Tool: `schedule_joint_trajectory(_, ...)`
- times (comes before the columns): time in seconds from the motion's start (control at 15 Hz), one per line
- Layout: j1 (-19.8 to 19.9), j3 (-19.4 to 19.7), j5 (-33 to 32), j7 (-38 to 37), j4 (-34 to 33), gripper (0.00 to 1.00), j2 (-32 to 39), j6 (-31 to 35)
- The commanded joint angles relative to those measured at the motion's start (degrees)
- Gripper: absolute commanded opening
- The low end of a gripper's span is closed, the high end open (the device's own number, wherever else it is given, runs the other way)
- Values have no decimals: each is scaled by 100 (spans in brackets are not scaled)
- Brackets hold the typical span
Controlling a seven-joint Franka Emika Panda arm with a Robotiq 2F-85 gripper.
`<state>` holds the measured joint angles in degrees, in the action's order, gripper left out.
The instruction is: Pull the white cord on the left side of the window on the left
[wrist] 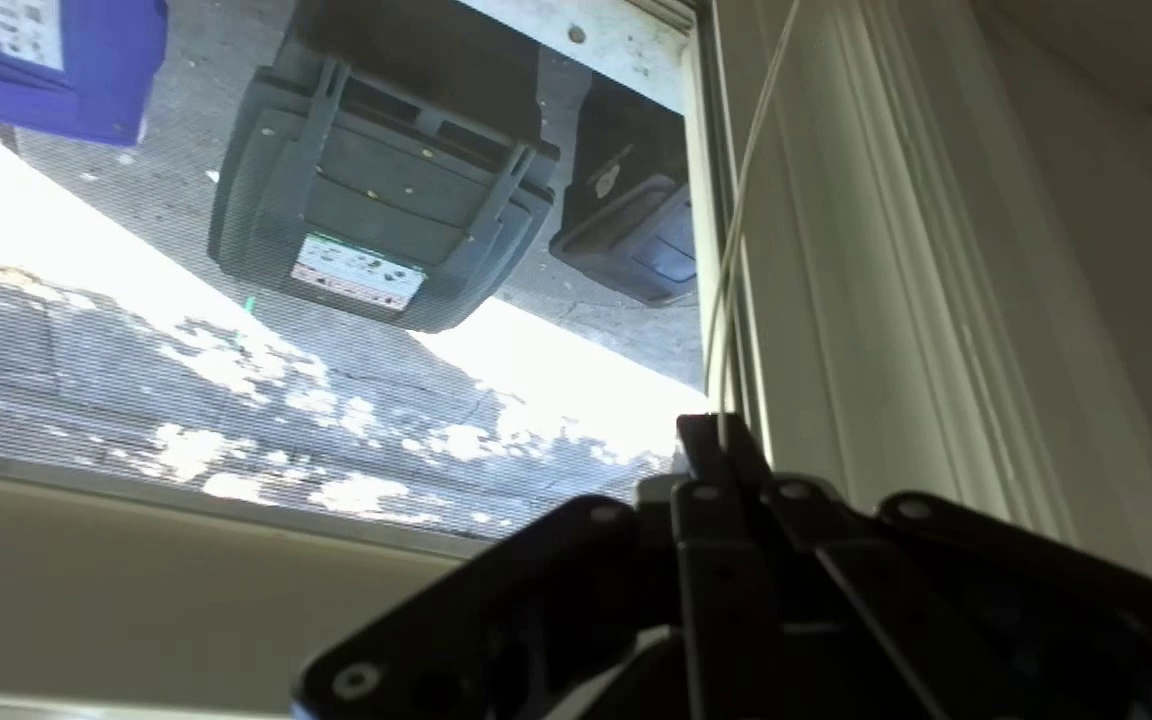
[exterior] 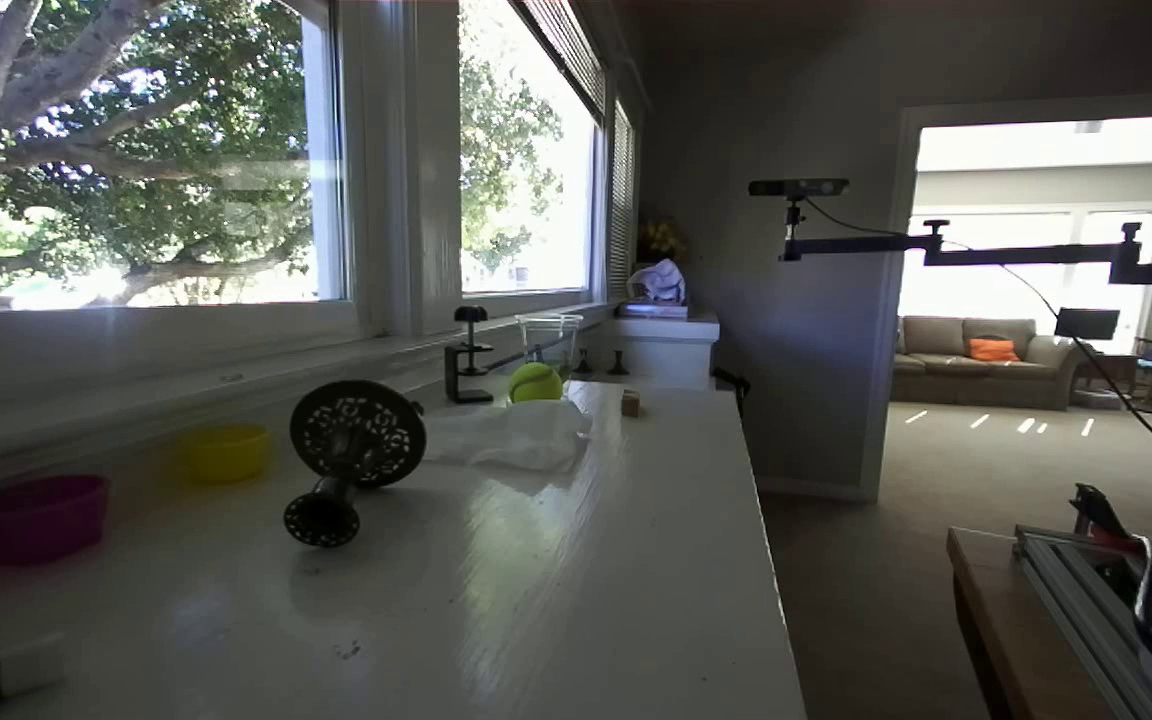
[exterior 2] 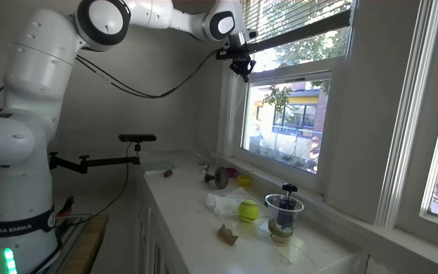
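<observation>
The window [exterior 2: 299,68] on the left has a white frame and half-raised slat blinds [exterior 2: 299,19]. A green tree shows through that window [exterior: 166,190] in an exterior view. My gripper [exterior 2: 245,78] hangs high at the window's left edge, pointing down, just below the blinds' bottom rail. In the wrist view a thin white cord [wrist: 755,135] runs along the frame to my gripper [wrist: 720,424] and passes between its fingertips, which are pressed together on it. Past the fingertips the cord is hidden in the wrist view. The gripper is outside the exterior view with the tree.
Below the window runs a white counter [exterior 2: 188,217]. It bears a tennis ball [exterior 2: 248,211], a clear cup [exterior 2: 280,236], a dark metal stand [exterior 2: 221,178], a yellow bowl [exterior 2: 244,180] and a magenta bowl [exterior: 41,520]. White trim [wrist: 896,250] stands close beside the gripper.
</observation>
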<state>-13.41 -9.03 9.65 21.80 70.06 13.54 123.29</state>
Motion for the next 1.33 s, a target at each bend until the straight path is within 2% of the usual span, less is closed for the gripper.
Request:
schedule_joint_trajectory(0.0, 145, 160, -97, -87, 866, 0, -851, -237)
schedule_joint_trajectory(0.53, 321, 444, -313, -484, 2107, 0, -2039, -542)
schedule_joint_trajectory(1.27, 788, 550, -404, -1279, 3468, 0, -2557, -783)
